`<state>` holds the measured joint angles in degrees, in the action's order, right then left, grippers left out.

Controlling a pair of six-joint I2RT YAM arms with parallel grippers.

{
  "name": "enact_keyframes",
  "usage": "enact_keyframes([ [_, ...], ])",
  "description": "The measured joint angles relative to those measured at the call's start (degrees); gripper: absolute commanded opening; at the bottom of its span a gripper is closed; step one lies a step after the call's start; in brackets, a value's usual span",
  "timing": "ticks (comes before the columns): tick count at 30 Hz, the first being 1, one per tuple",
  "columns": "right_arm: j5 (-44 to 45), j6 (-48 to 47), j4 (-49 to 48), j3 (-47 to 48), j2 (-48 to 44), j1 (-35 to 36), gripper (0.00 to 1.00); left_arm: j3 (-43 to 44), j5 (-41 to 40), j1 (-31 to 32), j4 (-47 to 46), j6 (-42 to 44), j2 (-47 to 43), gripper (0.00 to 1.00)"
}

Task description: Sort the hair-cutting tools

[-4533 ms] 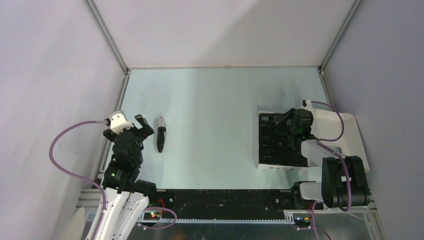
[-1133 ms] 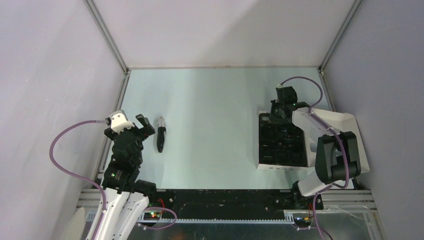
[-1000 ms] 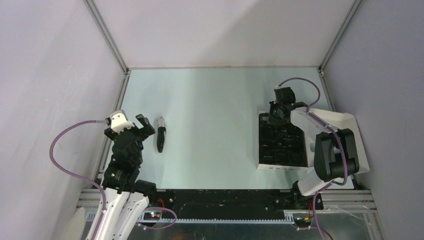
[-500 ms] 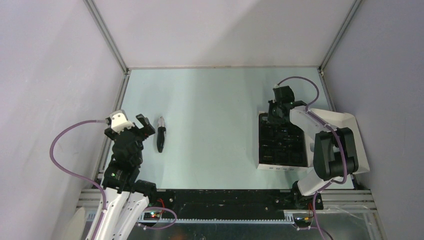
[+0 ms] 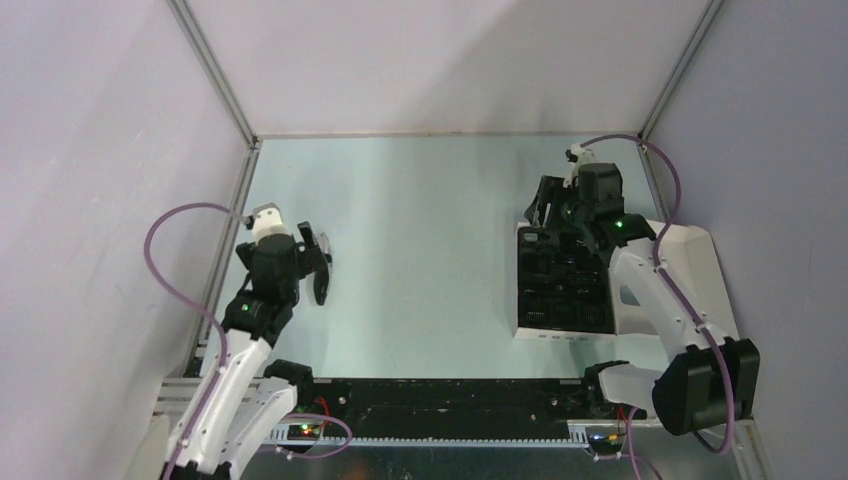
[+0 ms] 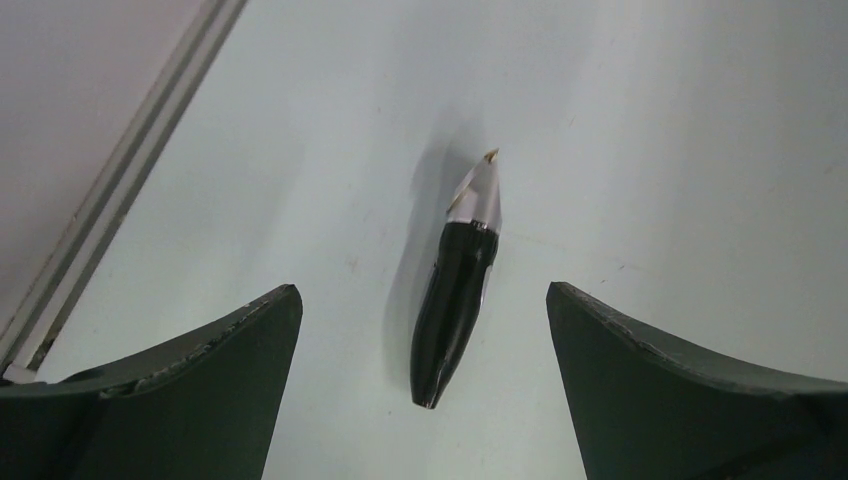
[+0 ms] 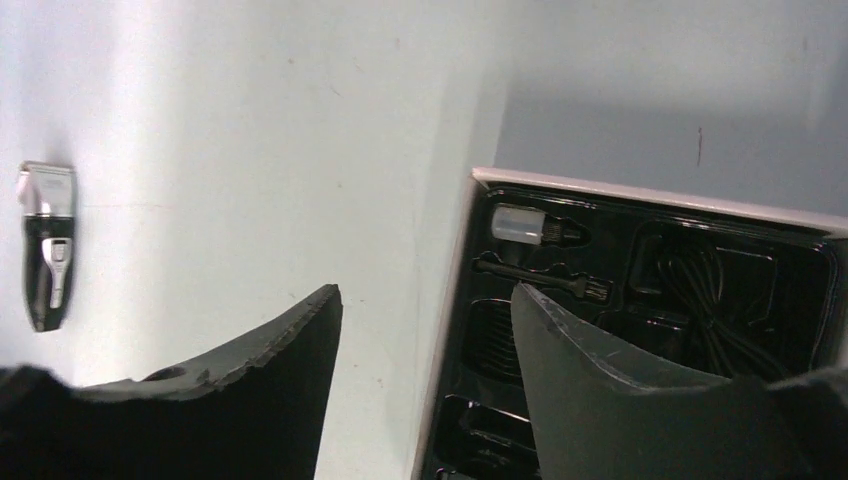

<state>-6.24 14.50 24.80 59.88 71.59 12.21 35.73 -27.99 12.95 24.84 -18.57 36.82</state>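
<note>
The black clipper body with its silvery tip lies on the pale table, pointing away from me. My left gripper hovers open over its rear end, one finger on each side, touching nothing. In the top view the clipper shows partly beside that gripper. My right gripper is open and holds nothing, straddling the left rim of the white box. The thin brush lies in the box's black insert, with a ribbed black piece below it. From above, the right gripper is over the box's far left corner.
A small clear bottle and a coiled black cable also sit in the insert. The box's white lid lies open to the right, close to the right wall. A metal frame rail runs along the table's left edge.
My left arm has moved down over the clipper body. My right gripper has opened and risen over the box's far left corner.
</note>
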Motion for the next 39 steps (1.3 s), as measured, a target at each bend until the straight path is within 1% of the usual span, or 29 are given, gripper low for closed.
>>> enact_keyframes([
  [5, -1.7, 0.0, -1.0, -1.2, -5.4, 0.0, 0.73, 2.3, 2.0, -0.7, 3.7, -1.5, 8.1, 1.0],
  [14, -3.4, 1.4, -2.9, -7.3, -14.0, 0.0, 0.75, 3.6, 6.9, -4.1, 8.3, -4.0, 17.8, 1.0],
  [18, -5.1, 2.5, -4.8, -10.8, -17.4, 0.2, 0.76, 4.2, 8.6, -6.7, 9.4, -4.5, 21.8, 1.0],
  [23, -6.8, 3.3, -6.6, -12.9, -19.5, 1.1, 0.77, 4.8, 10.8, -9.7, 9.7, -4.5, 25.7, 1.0],
  [29, -7.0, 3.0, -7.5, -13.5, -21.4, 2.5, 0.78, 5.7, 14.2, -10.9, 10.1, -4.5, 31.8, 0.99],
  [35, -6.7, 2.4, -7.7, -14.5, -22.0, 3.0, 0.78, 7.0, 19.5, -11.3, 9.2, -5.0, 37.5, 0.91],
  [39, -6.6, 2.3, -8.0, -14.6, -22.0, 3.1, 0.78, 8.8, 22.1, -11.3, 8.6, -5.0, 41.5, 0.82],
])
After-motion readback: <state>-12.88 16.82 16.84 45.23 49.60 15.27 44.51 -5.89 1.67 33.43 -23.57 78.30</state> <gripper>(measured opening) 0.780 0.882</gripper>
